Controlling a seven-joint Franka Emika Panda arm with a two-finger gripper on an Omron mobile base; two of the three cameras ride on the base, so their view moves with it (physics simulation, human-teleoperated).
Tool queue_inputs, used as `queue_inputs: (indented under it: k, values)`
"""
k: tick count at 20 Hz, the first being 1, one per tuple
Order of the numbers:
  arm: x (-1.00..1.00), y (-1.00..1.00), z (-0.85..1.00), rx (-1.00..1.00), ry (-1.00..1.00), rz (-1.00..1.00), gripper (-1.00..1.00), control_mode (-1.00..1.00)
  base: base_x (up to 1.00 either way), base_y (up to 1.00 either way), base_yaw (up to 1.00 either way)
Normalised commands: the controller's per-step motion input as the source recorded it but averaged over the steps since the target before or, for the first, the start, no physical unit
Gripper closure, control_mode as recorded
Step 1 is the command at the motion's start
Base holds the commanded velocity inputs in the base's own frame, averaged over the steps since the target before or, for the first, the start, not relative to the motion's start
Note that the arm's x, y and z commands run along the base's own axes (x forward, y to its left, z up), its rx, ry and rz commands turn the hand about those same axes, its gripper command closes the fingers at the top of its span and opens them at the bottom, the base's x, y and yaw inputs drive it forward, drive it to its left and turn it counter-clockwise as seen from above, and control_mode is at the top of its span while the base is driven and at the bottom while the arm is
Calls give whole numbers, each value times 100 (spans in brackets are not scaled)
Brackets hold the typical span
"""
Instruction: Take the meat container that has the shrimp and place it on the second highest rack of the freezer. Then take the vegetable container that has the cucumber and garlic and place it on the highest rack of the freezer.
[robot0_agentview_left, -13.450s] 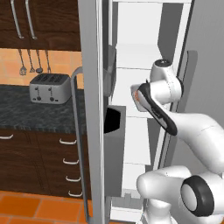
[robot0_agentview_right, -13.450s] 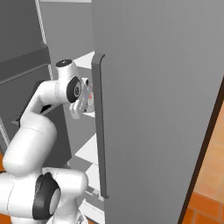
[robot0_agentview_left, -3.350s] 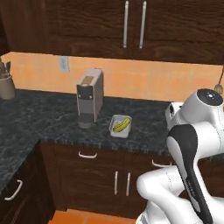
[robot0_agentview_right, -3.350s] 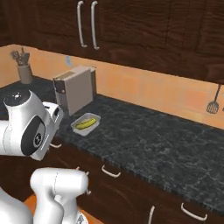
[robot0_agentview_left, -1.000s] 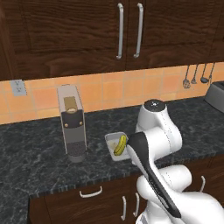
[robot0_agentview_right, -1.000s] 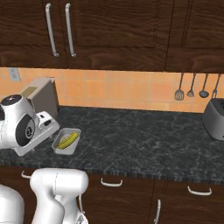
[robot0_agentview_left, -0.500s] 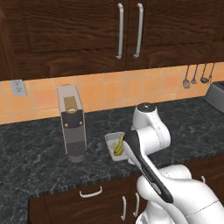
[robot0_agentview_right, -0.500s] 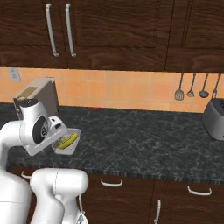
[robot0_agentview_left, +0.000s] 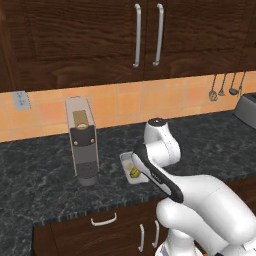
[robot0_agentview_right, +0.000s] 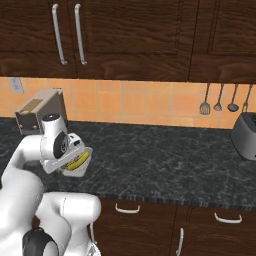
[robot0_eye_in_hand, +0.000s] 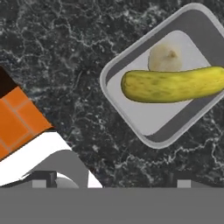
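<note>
Hand view shows the tray (robot0_eye_in_hand: 173, 78) with cucumber (robot0_eye_in_hand: 173, 85) and garlic (robot0_eye_in_hand: 165, 57) still on the counter (robot0_eye_in_hand: 57, 57), ungrasped; gripper (robot0_eye_in_hand: 113, 181) fingers spread apart above.

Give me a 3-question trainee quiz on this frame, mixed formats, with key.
1. True or false: the cucumber and garlic lie in the same grey tray.
2. Multiple choice: the tray rests on (A) a white freezer shelf, (B) the dark speckled counter, (C) the toaster.
3. Fill in: in the left base view, the appliance standing just left of the tray is a ____.

Key:
1. True; in the hand view the garlic sits right beside the cucumber.
2. B.
3. Coffee machine.
</note>
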Motion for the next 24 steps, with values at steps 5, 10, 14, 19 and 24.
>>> queue_inputs:
  k: [5,10,14,19,24]
  values:
    - [0,14,-48,-1,0,0,-100,-100,0,0,0]
    - [14,0,-35,0,0,0,-100,-100,0,0,0]
    - [49,0,-21,0,0,0,-100,-100,0,0,0]
    - [30,6,-27,0,0,0,-100,-100,0,0,0]
    - [9,6,-43,0,0,0,-100,-100,0,0,0]
